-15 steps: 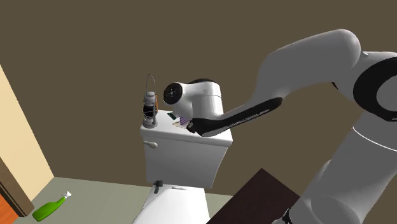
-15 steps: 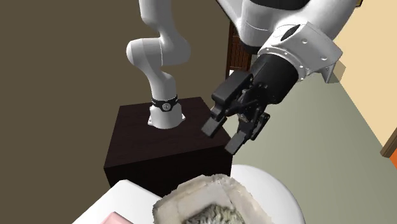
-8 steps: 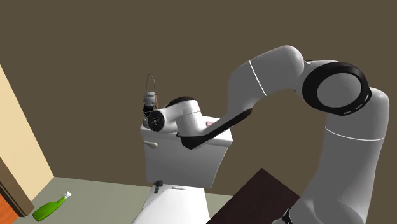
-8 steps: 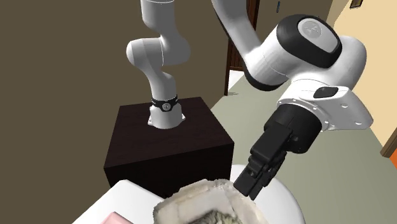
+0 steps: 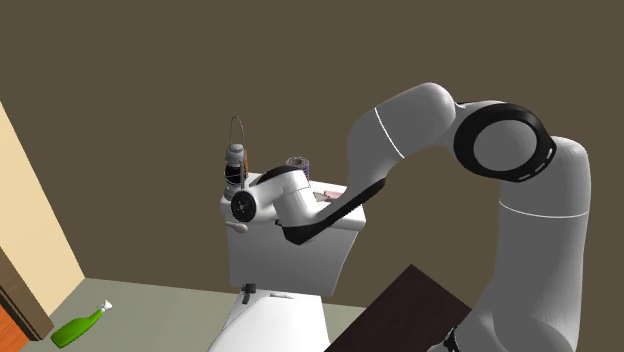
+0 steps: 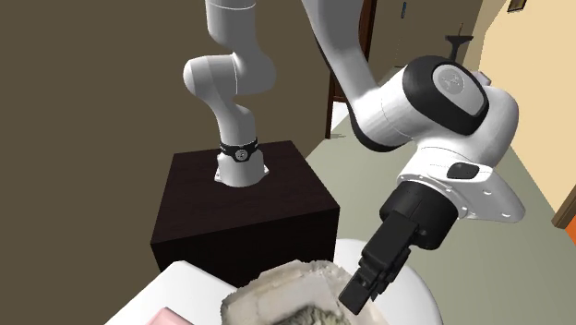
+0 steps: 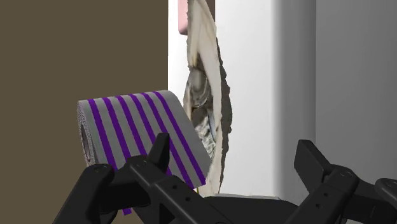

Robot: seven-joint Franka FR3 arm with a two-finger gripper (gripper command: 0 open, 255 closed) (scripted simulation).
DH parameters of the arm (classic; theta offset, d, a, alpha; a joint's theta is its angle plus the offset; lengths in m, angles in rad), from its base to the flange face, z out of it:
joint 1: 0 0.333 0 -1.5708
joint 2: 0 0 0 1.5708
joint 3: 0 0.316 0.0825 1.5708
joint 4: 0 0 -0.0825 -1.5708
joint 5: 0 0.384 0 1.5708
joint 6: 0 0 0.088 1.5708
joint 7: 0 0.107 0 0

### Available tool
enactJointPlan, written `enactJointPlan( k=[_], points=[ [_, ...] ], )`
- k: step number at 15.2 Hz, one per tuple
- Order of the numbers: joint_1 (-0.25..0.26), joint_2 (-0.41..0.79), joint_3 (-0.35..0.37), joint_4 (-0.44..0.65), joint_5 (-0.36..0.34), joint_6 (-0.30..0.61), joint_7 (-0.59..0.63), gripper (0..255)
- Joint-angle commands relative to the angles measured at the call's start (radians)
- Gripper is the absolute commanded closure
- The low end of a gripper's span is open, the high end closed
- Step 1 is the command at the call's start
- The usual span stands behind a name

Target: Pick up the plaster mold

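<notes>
**Hazard: off-centre grip, neighbouring roll at risk**

Noted gripper (image 7: 232, 147) released, jaws apart, clasping nothing. Located plaster mold (image 7: 207, 95) ahead of the jaws, nearer one finger than the other. Found striped roll (image 7: 137, 124) just outside that same finger. Likely to knock the roll on advancing. Likely to slip off the mold's ragged rim if closed off-centre.

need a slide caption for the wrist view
Open end effector facing the rough off-white mold, with a purple-striped roll beside it.
</notes>
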Motion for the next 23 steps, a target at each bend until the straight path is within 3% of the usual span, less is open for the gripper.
enactJointPlan(
  k=[1, 10, 23],
  points=[
    [0.001, 0.003, 0.0, 0.001, -0.002, 0.0, 0.003, 255],
    [0.001, 0.006, 0.0, 0.001, -0.003, 0.0, 0.005, 255],
    [-0.015, -0.117, 0.021, 0.003, 0.066, -0.026, -0.115, 255]
  ],
)
